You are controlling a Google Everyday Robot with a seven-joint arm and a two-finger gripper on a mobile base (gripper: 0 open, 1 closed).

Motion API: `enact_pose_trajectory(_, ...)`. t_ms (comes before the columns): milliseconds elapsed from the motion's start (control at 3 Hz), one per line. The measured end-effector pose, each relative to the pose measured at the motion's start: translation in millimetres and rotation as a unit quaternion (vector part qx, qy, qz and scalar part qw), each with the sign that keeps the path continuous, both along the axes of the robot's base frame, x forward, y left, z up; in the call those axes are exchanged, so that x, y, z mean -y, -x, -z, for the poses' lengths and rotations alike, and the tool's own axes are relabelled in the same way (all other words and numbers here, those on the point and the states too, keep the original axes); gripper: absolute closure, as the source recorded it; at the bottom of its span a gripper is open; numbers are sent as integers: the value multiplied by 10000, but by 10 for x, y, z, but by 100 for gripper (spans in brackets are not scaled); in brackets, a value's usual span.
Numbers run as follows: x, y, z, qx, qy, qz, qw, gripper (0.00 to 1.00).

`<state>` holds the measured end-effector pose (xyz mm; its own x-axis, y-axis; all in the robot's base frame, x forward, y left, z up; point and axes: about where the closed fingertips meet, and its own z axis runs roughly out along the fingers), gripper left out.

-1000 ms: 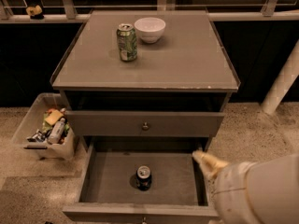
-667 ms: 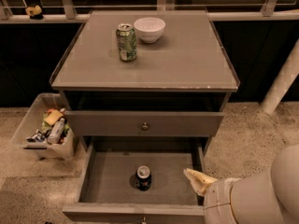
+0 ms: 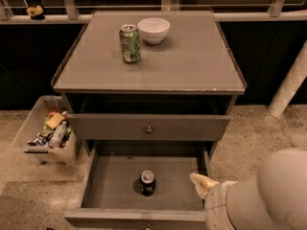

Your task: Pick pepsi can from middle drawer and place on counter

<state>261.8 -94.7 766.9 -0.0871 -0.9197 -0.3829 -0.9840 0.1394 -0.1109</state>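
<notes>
The pepsi can (image 3: 147, 182), dark blue with a silver top, stands upright on the floor of the open middle drawer (image 3: 112, 181), slightly right of centre. The counter (image 3: 192, 61) is the broad grey cabinet top above. My gripper (image 3: 202, 183) shows as a pale yellowish tip at the end of the white arm, over the drawer's right side, a few can widths to the right of the pepsi can and not touching it.
A green patterned can (image 3: 130, 43) and a white bowl (image 3: 153, 29) stand at the back of the counter. A closed drawer front with a round knob (image 3: 149, 129) sits above the open drawer. A clear bin of clutter (image 3: 48, 135) stands on the floor at left.
My arm has moved down and left, from beside the drawer's right wall to over the drawer's right side, closer to the pepsi can. The can has not moved.
</notes>
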Motion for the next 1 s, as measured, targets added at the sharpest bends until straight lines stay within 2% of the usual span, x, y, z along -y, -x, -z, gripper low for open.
enact_pose_trajectory(333,107,-567,196,188,247,228,9993,0)
enact_pose_trajectory(667,527,-1235,317,256,-62,842,9961,0)
enact_pose_trajectory(1000,607,-1427,300,288,-252,955,9947,0)
